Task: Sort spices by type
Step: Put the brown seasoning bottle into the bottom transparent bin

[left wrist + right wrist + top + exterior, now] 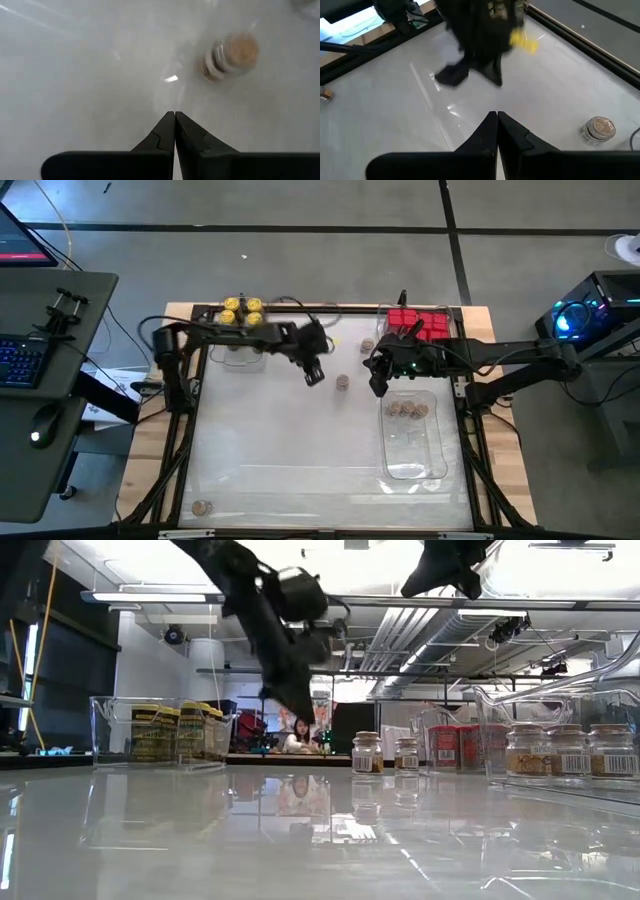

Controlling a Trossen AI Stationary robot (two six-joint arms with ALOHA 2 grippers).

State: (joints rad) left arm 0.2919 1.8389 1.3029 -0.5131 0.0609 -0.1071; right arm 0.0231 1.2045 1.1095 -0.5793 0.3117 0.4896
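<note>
1. We see the left pincer (316,376) hanging above the middle of the white desk (280,450), its fingers pressed together on nothing.
2. The right pincer (379,387) hovers near the upper end of a clear tray (412,465) on the right, also fully closed and empty.
3. A loose tan-lidded jar (343,382) stands on the desk between the two pincers, and a second loose jar (368,345) stands farther back.
4. Yellow-lidded jars (242,311) sit grouped in a clear tray at the back left.
5. Red boxes (418,323) are packed together at the back right.
6. Several tan-lidded jars (407,410) sit inside the right tray.
7. One more jar (202,507) stands alone near the front left corner.
</note>
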